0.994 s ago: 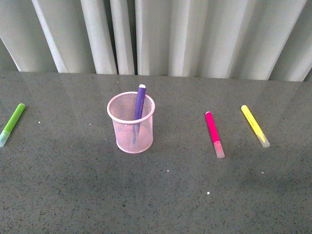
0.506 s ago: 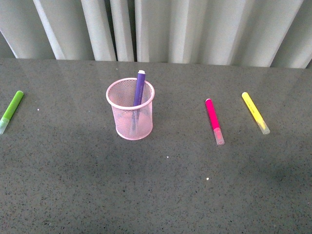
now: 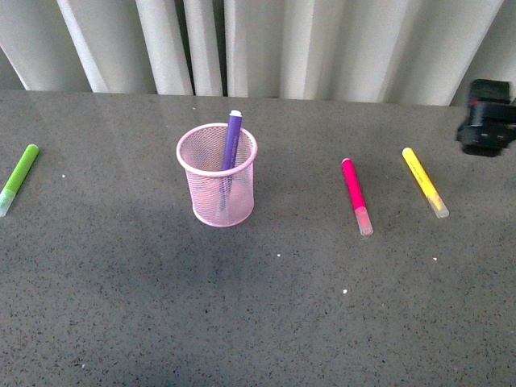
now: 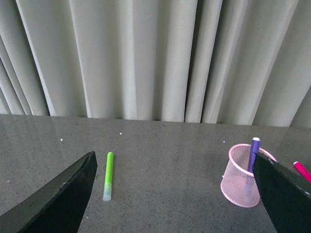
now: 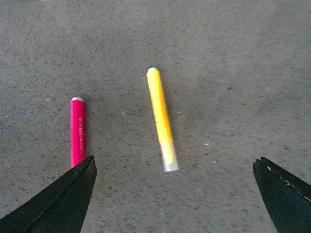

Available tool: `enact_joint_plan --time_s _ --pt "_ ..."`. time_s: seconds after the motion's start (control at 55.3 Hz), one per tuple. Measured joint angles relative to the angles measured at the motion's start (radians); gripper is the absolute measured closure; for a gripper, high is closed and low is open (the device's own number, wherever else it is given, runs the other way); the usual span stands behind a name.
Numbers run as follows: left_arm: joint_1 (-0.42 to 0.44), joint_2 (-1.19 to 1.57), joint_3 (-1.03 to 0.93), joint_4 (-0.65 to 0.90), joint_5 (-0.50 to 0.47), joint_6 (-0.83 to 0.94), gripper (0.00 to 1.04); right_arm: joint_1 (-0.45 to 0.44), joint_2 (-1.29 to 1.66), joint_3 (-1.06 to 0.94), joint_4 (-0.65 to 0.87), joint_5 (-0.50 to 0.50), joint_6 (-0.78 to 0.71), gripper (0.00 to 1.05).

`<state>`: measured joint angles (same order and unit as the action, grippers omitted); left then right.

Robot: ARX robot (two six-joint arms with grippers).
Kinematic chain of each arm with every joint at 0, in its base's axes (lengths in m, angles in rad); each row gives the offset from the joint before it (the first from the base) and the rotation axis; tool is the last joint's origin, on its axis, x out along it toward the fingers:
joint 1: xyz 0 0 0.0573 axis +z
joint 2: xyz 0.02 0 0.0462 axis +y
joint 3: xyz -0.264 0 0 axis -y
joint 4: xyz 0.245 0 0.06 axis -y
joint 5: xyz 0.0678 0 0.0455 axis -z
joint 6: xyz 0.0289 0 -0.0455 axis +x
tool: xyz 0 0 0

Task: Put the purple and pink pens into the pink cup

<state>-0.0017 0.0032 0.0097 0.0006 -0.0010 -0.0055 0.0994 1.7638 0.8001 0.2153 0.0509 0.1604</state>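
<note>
The right gripper (image 3: 486,121) has come into the front view at the far right edge, where a second ago there was none; the pens and cup lie as they did. The purple pen (image 3: 232,145) already stands in the pink cup (image 3: 216,197), leaning on its rim; the pink pen (image 3: 353,192) lies flat on the table (image 3: 266,322), well right of the cup and just left of the yellow marker (image 3: 423,181). So the step in hand is, I judge, the reach for the pink pen. The right jaws stand wide and empty, and the wrist view shows them centred on the yellow marker, with the pink pen near one finger; the next move calls for a sideways shift onto the pink barrel before descending. The left gripper (image 4: 173,162) is also spread wide, holding nothing, with the green marker (image 3: 19,176) idle on its side.
</note>
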Motion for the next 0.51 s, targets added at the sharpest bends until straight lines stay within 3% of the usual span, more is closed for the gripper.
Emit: enact_joint_plan --time_s 0.506 --pt "0.0 0.0 0.0 0.0 0.0 0.0 0.07 0.193 0.38 0.43 -0.2 -0.045 0.233 0.07"
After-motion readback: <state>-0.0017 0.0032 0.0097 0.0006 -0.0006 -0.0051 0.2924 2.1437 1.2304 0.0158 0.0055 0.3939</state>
